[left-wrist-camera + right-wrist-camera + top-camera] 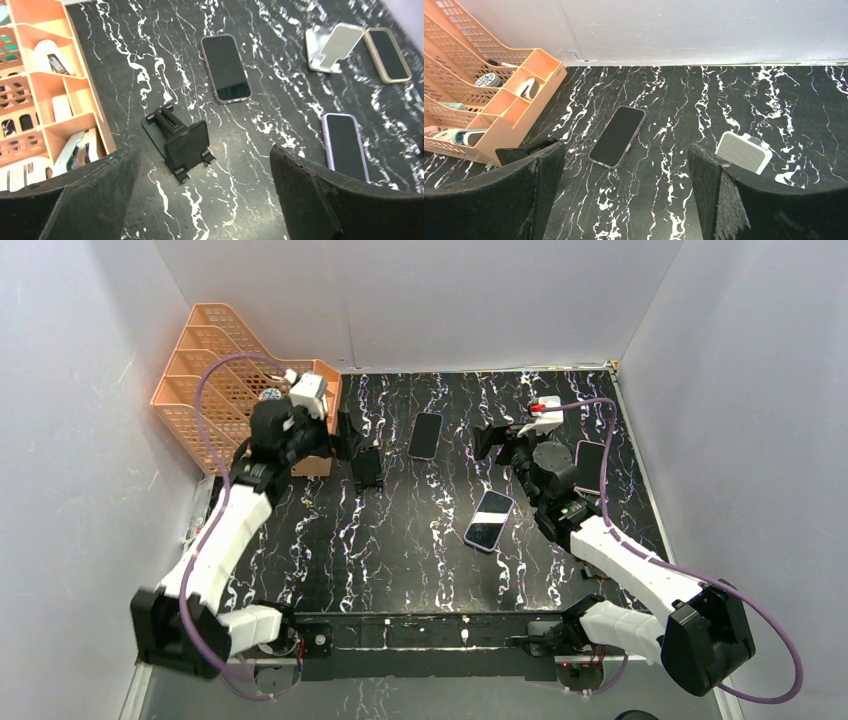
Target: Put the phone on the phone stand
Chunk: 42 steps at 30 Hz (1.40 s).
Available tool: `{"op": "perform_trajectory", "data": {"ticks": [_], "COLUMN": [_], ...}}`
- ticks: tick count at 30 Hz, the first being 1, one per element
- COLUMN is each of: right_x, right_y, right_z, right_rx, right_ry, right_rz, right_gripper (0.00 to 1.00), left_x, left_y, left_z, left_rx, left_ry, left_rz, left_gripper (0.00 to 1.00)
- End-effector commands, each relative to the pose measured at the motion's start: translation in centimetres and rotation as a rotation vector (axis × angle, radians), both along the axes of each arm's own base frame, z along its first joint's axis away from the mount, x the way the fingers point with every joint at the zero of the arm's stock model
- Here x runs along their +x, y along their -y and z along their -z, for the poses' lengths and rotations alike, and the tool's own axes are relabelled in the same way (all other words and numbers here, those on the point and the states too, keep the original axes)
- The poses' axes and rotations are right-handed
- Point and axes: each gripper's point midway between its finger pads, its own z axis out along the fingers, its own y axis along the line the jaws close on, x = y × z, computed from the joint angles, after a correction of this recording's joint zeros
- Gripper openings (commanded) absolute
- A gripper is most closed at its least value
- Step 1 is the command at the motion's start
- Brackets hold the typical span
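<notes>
Phone (425,435): we see it lying flat, face up, upper centre of the top view, just right of the black stand (368,468).
Handling: we judge it stiff, thin and slick (glass face, so gently).
Hold: across the long edges, mid-length.
Jaws: both pairs wide open, empty.

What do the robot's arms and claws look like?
The left arm and right arm are white tubes with chunky black joints. A purple cable loops along each one. The left claw and right claw each have two thick, matte black fingers with rough edges.
</notes>
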Motion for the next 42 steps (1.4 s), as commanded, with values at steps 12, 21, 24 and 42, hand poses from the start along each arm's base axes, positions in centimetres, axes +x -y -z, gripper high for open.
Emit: {"op": "perform_trajectory", "data": {"ticks": [12, 21, 24, 42], "right_x": [-1.2, -1.8, -1.7, -1.8], "right_y": [0.0, 0.1, 0.0, -0.5], "right_z": [0.0, 0.1, 0.0, 1.3], "right_rx": [0.029, 0.035, 0.038, 0.031], "right_ry": [0.029, 0.045, 0.047, 0.033], "right_rz": [-0.038, -0.052, -0.056, -0.082], "right_gripper": [0.99, 0.99, 0.99, 0.99], "left_x": [2.5, 2.9, 3.3, 4.2], "left_y": [0.2, -0.4, -0.4, 0.3], "left_z": [10.2, 13.4, 14.1, 15.9], "left_rx": [0.247, 0.297, 0.307, 0.211], "left_ry": [-0.262, -0.286, -0.295, -0.333], "left_rz": [0.145, 0.145, 0.151, 0.205], "left_gripper": [0.69, 0.65, 0.59, 0.38]}}
